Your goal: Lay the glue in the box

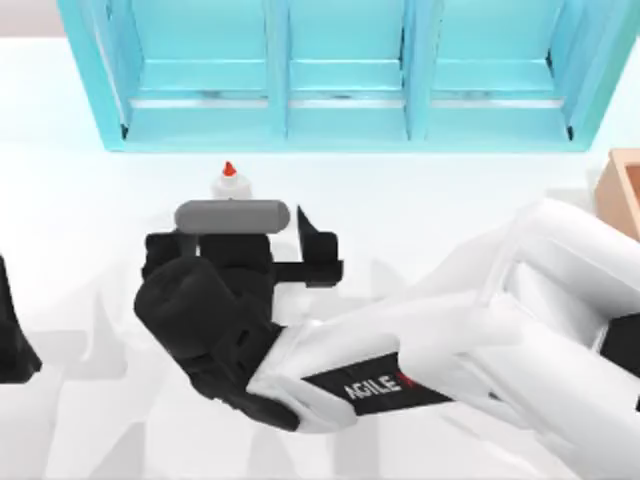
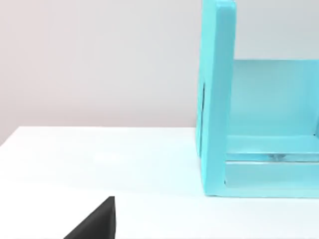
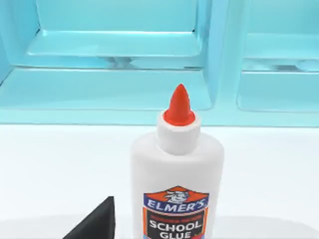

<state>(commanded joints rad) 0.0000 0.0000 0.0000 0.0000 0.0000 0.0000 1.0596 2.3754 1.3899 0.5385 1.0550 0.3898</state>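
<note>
The small white glue bottle with a pointed red-orange cap [image 1: 229,181] [image 3: 177,169] stands upright on the white table [image 1: 80,200], just before the turquoise three-compartment shelf unit [image 1: 340,75]. The right gripper [image 1: 262,262] sits right in front of it; whether its fingers are spread or closed cannot be told. The light tan wooden box [image 1: 622,190] lies at the table's right edge. The left arm [image 1: 14,340] is parked at the left.
</note>
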